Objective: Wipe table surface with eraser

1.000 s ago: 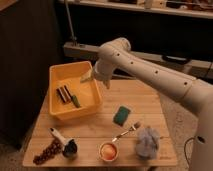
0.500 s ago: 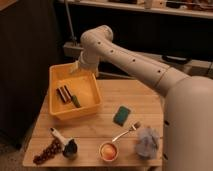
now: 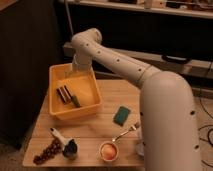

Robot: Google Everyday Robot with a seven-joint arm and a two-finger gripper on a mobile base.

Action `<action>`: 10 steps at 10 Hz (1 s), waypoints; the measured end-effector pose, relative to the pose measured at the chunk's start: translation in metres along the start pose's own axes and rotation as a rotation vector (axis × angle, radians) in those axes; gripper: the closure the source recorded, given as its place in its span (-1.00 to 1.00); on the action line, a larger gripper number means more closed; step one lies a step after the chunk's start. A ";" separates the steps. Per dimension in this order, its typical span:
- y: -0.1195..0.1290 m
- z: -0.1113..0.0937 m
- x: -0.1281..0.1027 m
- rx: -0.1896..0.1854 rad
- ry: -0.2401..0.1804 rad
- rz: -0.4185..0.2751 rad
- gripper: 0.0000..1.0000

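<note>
The eraser (image 3: pixel 63 93), a dark block with reddish stripes, lies inside the yellow bin (image 3: pixel 92 102) on the left of the wooden table surface (image 3: pixel 112 95). A small green stick (image 3: pixel 75 101) lies beside it in the bin. My gripper (image 3: pixel 76 70) hangs at the end of the white arm over the bin's back rim, above and behind the eraser and apart from it. The arm reaches in from the lower right and covers the table's right edge.
A teal-green sponge (image 3: pixel 121 115) lies on the table to the right of the bin. Along the front edge are grapes (image 3: pixel 46 152), a white-handled tool (image 3: pixel 56 135), a dark cup (image 3: pixel 70 149), an orange bowl (image 3: pixel 109 151) and a fork (image 3: pixel 127 132). Dark shelving stands behind.
The arm has swung left and its elbow has come toward the camera. The gripper has moved from over the table's back to the bin's back rim. The eraser has not moved.
</note>
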 end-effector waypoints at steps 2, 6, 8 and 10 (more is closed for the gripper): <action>-0.012 0.011 0.008 -0.005 -0.008 -0.013 -0.60; -0.024 0.043 0.014 -0.001 -0.047 -0.010 -0.60; -0.030 0.053 0.012 0.017 -0.066 -0.003 -0.60; -0.044 0.061 0.010 0.052 -0.086 0.003 -0.60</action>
